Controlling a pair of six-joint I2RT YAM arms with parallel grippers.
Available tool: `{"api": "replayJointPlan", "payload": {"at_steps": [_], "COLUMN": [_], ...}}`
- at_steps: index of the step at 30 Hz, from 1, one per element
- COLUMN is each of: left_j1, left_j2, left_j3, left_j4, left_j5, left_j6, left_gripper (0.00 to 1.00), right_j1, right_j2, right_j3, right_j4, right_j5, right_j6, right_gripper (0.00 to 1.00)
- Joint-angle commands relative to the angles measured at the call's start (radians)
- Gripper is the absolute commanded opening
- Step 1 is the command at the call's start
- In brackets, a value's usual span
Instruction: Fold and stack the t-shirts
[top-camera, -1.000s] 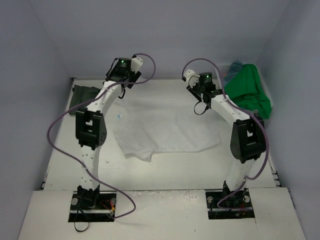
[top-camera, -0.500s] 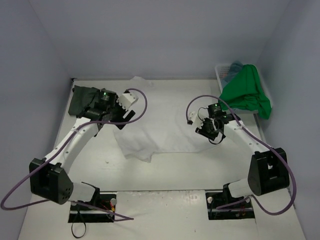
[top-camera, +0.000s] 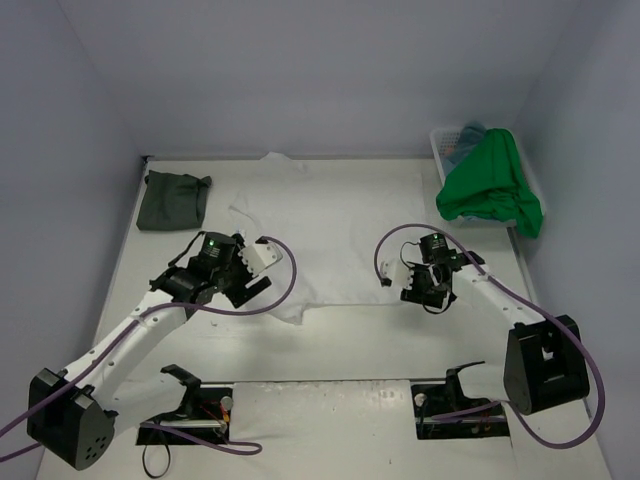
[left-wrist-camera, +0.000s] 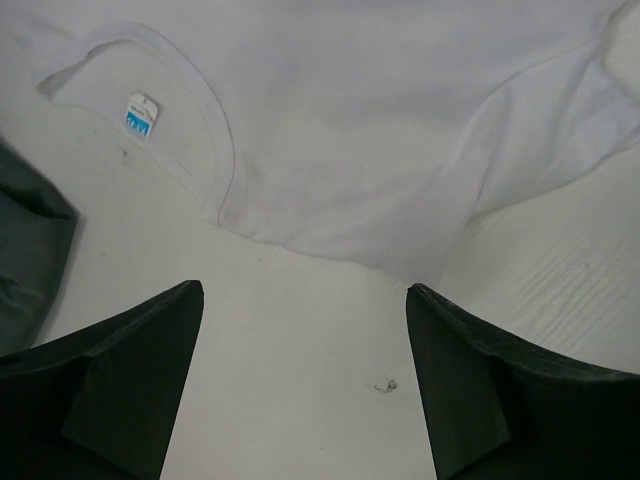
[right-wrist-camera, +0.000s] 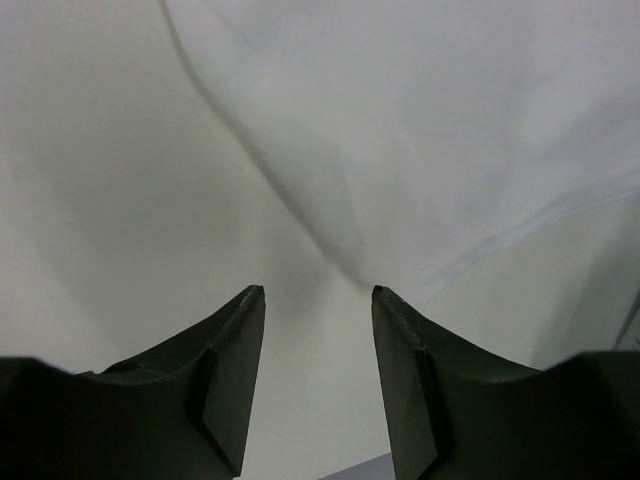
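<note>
**White cloth t-shirt (top-camera: 340, 240) flat on pale table (top-camera: 350, 345)**

Bright green cloth t-shirt (top-camera: 490, 185) drapes the white plastic lattice basket (top-camera: 437, 141), hiding most of it. Left gripper (left-wrist-camera: 300, 290) gapes wide, right gripper (right-wrist-camera: 315, 290) stands parted, both empty. Small blue neck label (left-wrist-camera: 141, 113): print unreadable

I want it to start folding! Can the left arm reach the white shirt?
Probably yes: the left gripper is open and the white t-shirt lies just ahead, nothing between them.

Both arms extended forward and low, wrists pitched down. Left gripper (left-wrist-camera: 303, 292) jaws wide apart, empty. Right gripper (right-wrist-camera: 318, 292) jaws parted less, also empty.
</note>
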Motion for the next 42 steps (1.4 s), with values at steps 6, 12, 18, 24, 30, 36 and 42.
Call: {"api": "replayJointPlan", "payload": {"at_steps": [6, 12, 18, 24, 30, 36, 42], "left_j1": [0.004, 0.004, -0.003, -0.025, -0.051, -0.143, -0.23], "left_j2": [-0.031, -0.035, -0.022, -0.012, 0.008, 0.083, 0.159], "left_j3": [-0.033, -0.053, -0.079, -0.107, -0.104, -0.099, -0.073], "left_j4": [0.128, 0.148, 0.171, 0.192, 0.2, 0.179, 0.163], "left_j5": [-0.064, -0.075, -0.067, -0.07, -0.046, 0.011, 0.045], "left_j6": [0.041, 0.048, 0.046, 0.068, 0.077, 0.068, 0.061], "left_gripper": [0.77, 0.77, 0.77, 0.77, 0.77, 0.77, 0.77], "right_j1": [-0.002, 0.0, 0.0, -0.002, 0.0, 0.0, 0.0], "right_j2": [-0.024, 0.01, 0.126, 0.191, 0.223, 0.234, 0.237], "right_j3": [-0.017, -0.019, -0.003, 0.027, 0.049, 0.053, 0.06], "right_j4": [0.008, 0.048, 0.063, 0.063, 0.062, 0.063, 0.062], "right_j5": [0.011, 0.006, 0.016, 0.025, 0.019, 0.029, 0.032], "right_j6": [-0.114, -0.145, -0.148, -0.139, -0.123, -0.116, -0.1], "right_gripper": [0.52, 0.53, 0.51, 0.4, 0.04, 0.0, 0.0]}}
